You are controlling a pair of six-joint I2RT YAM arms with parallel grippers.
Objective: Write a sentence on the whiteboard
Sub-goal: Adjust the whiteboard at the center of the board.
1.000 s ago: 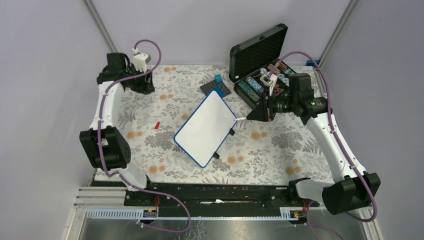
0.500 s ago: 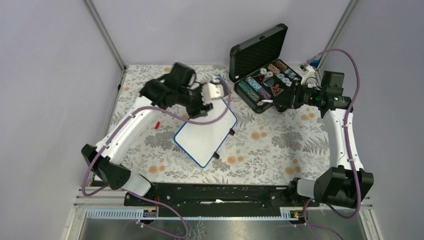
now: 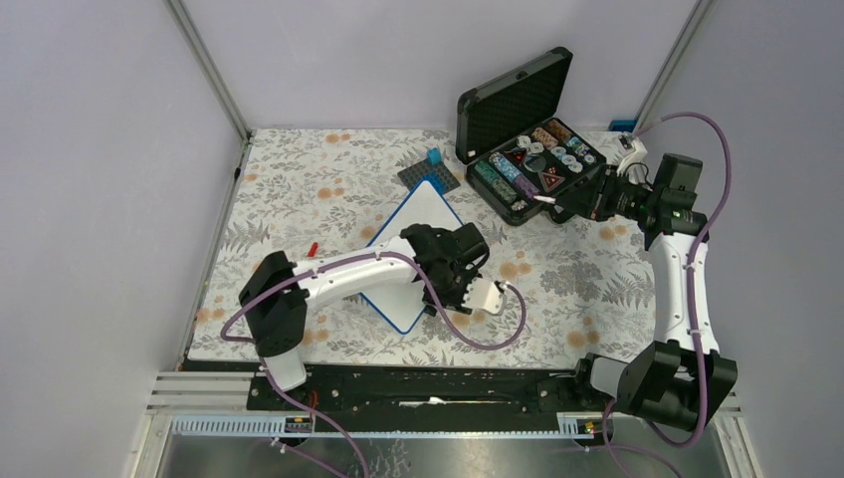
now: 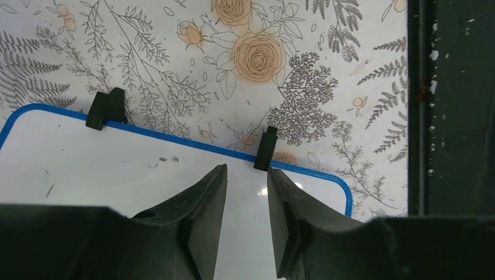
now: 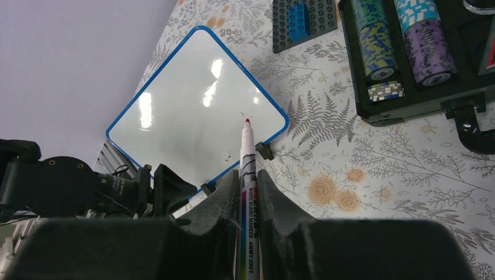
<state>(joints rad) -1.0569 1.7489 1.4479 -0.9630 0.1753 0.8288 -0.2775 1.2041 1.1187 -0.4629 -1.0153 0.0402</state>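
The whiteboard (image 3: 423, 214) lies tilted mid-table, white with a blue frame and black feet. In the right wrist view the whiteboard (image 5: 192, 111) is blank but for a few tiny specks; no red sentence shows on it. My left gripper (image 3: 445, 284) hangs over the board's near right edge. In the left wrist view the left gripper (image 4: 246, 170) is open and empty, just above the frame by a black foot (image 4: 265, 149). My right gripper (image 3: 569, 205) is shut on a red-tipped whiteboard marker (image 5: 247, 149), held in the air right of the board, near the case.
An open black case (image 3: 518, 129) of poker chips stands at the back right. A grey baseplate (image 3: 430, 174) with a blue brick lies behind the board. A small red cap (image 3: 313, 248) lies left of the board. The black rail (image 4: 452, 105) runs along the near edge.
My left arm has swung from the far left across the board to its near right edge. My right arm has pulled back to the right with the marker, away from the board.
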